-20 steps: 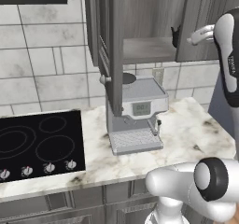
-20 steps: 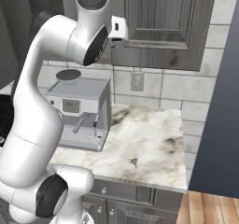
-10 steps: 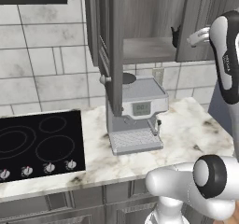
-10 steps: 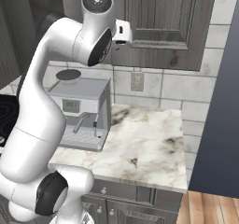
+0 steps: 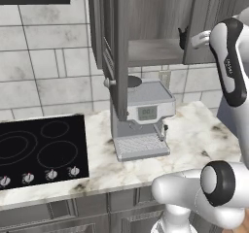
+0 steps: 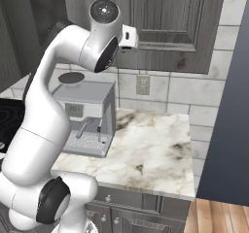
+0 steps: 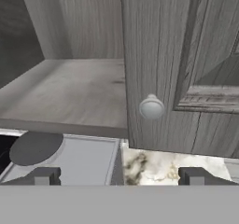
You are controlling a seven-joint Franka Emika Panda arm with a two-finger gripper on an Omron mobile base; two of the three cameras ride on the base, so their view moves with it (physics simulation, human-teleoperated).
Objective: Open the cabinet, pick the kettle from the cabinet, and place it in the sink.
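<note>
The gripper (image 7: pixel 116 176), jaws apart, has edged toward the knob (image 7: pixel 151 108) mid-frame; the right cabinet (image 7: pixel 158 55) door comes next.

Counter (image 5: pixel 199 130), marble: coffee machine (image 5: pixel 141 118) standing on it, cooktop (image 5: pixel 41 149) set in at left. Cabinet (image 5: pixel 116 42) shelf (image 7: pixel 70 90): black kettle, partly hidden by the right door.

Grey-veined marble tile wall (image 5: pixel 44 67) backs a marble counter (image 6: pixel 146 154); a black cooktop (image 5: pixel 39 149) sits left, a silver coffee machine (image 5: pixel 143 123) mid-counter, wood floor (image 6: pixel 219 217) near right.
</note>
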